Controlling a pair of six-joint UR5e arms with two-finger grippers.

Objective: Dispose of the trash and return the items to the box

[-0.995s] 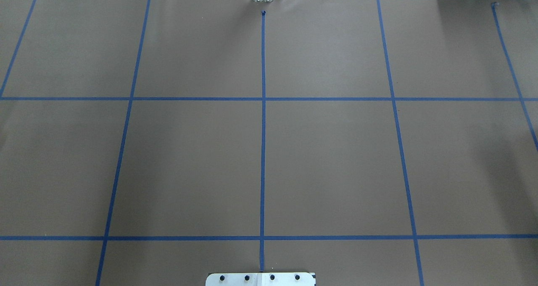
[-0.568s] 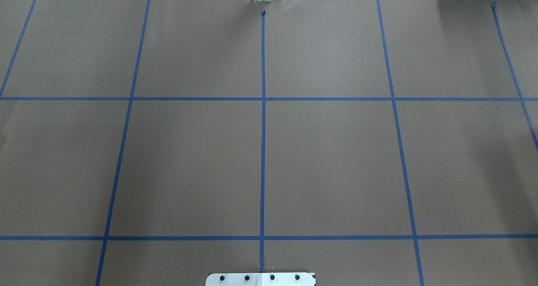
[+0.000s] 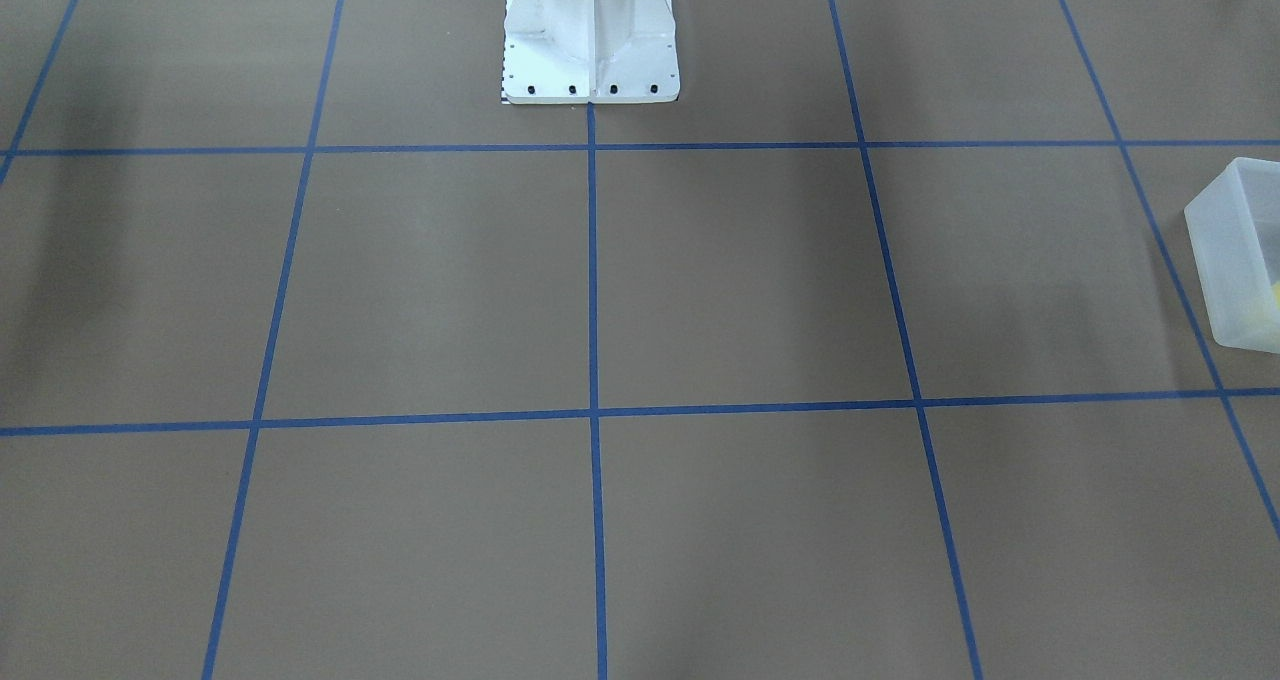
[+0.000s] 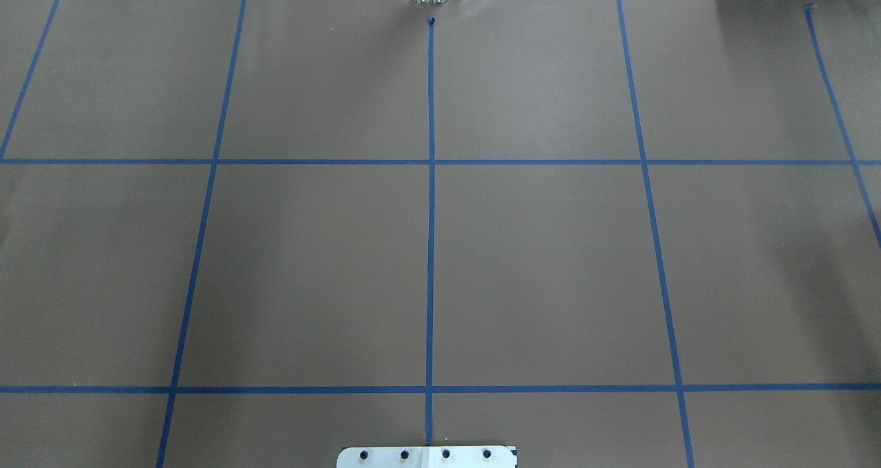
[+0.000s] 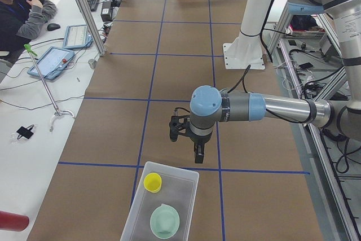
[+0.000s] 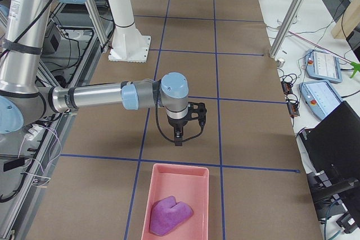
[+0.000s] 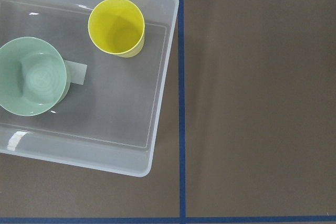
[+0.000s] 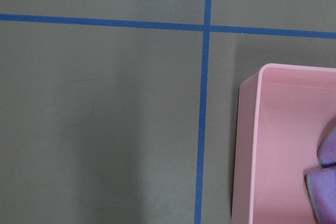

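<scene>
Near the edge-cropped box [image 3: 1215, 260], left gripper [image 5: 197, 156], like right gripper [image 6: 178, 137], shows too small to tell spread from pressed.

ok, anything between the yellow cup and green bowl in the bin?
Left wrist view: only bare bin floor between yellow cup and green bowl, plus a pale label beside the bowl.

Light is even and diffuse, from overhead; all views are bright. The brown table cover [image 4: 544, 268] is matte with no glare. Faint, soft-edged shadow bands lie at the front-facing view's left and the overhead's right. The left wrist view shows small specular glints on the box [image 7: 105, 153] wall and sheen inside the bowl [image 7: 32, 77]. The right wrist view is dimmer, with soft shadow beside the pink tray [image 8: 247, 150]. Focus is sharp throughout.
</scene>
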